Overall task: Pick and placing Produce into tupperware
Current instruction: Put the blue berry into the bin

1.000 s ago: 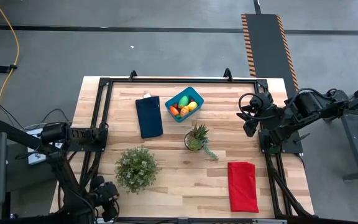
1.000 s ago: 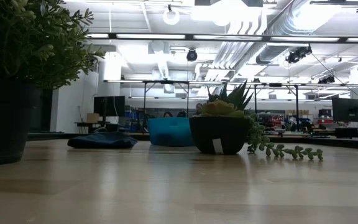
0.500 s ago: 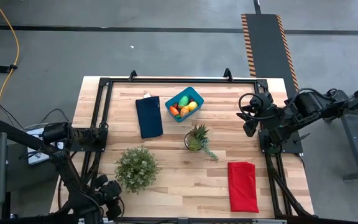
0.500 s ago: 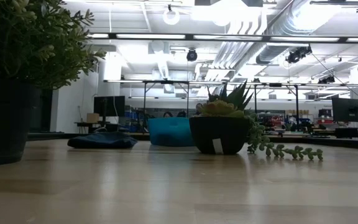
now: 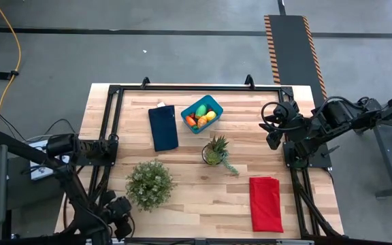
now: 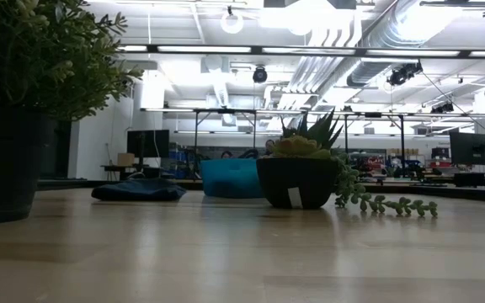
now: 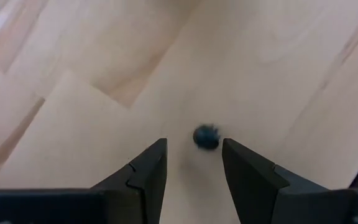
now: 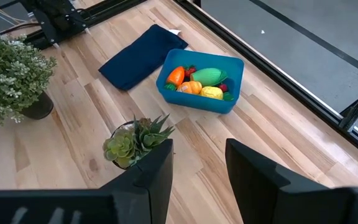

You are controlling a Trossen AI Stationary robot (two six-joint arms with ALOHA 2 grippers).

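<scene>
I see the blue tupperware (image 5: pixel 202 113) sitting toward the far side of the worktop (image 5: pixel 189 197), and some produce (image 5: pixel 201 116) is inside it: a green oval, an orange piece, a carrot and a yellow lemon packed together, which my right wrist view shows clearly (image 8: pixel 201 82). Just beside the tub lies the flat dark blue cloth (image 5: pixel 162 127), and near its other side stands the spiky-leaved plant (image 5: pixel 214 151) in its small pot. The bushy green plant (image 5: pixel 149 184) stands nearer the front left, and a folded red cloth (image 5: pixel 266 203) lies near the front right.

My right gripper (image 5: pixel 273 127) hangs at the right edge of the worktop, well apart from the tub; its fingers (image 8: pixel 151 171) stand partly apart with nothing between them. My left gripper (image 5: pixel 118 216) is down at the front left corner, beside the bushy plant, pointing at the wood; its fingers (image 7: pixel 148 168) also stand partly apart and empty, with a small round dark blue item, like a blueberry, on the wood just beyond them.
</scene>
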